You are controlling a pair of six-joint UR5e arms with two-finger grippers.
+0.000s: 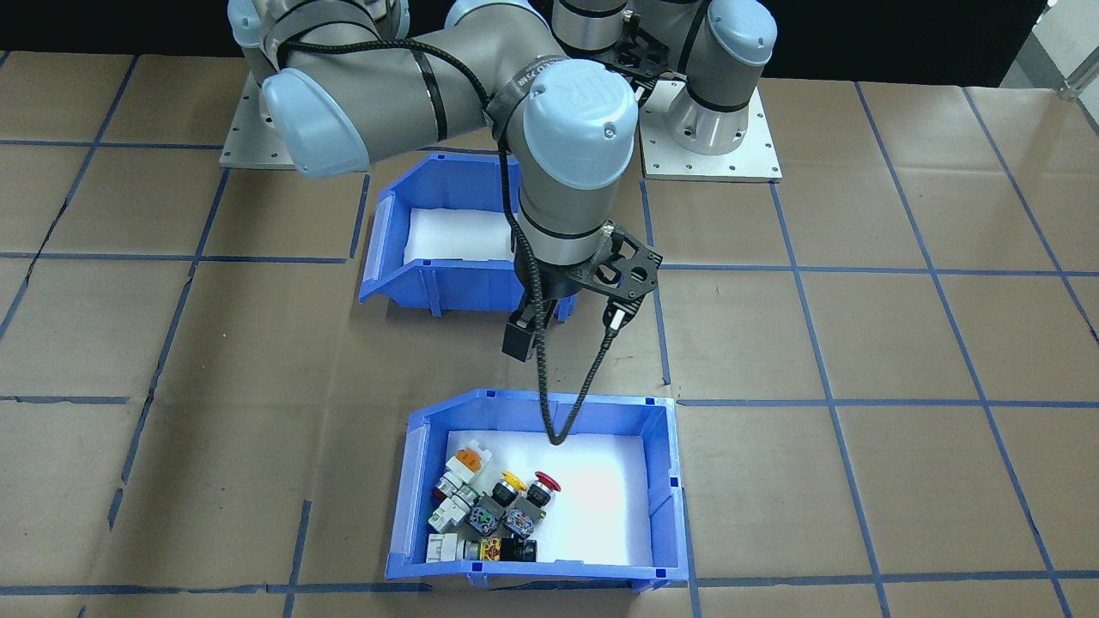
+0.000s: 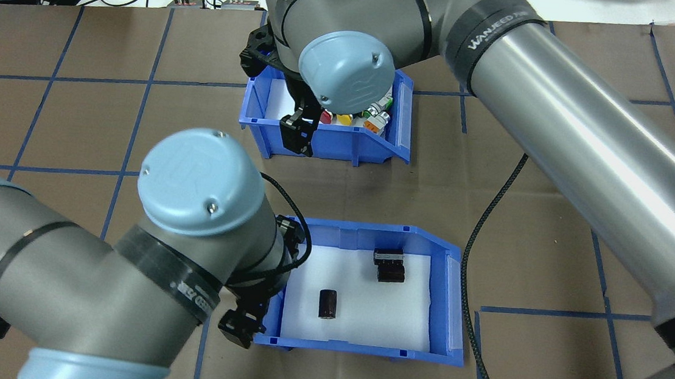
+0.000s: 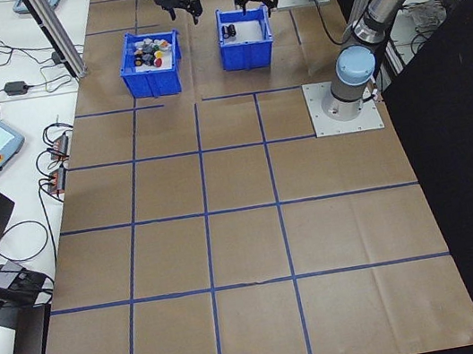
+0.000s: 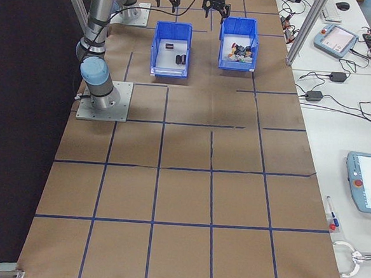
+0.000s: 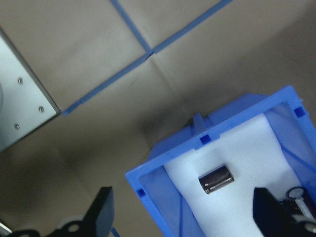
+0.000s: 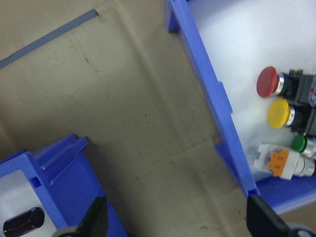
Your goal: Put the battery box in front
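The battery box [image 2: 365, 289] sits in the row of the table nearer the robot's base, its white foam floor holding a dark cylinder [image 2: 328, 304] and a second dark part [image 2: 389, 266]. In the overhead view the switch bin [image 2: 328, 118] lies at twelve o'clock from it, well apart, so it currently holds the front spot.

The left gripper [image 2: 243, 322] hangs at the box's seven o'clock corner, just outside the wall; its wrist view shows both fingers spread wide, holding nothing, with that corner between them. The box's long axis runs from nine to three o'clock, with the sloped side at three.

The right gripper [image 2: 296, 134] hovers at the switch bin's near wall, also spread and empty. The left arm is clearly nearer the battery box.

The left arm's wrist hides the box's nine o'clock wall, and whether either fingertip touches plastic I cannot tell.
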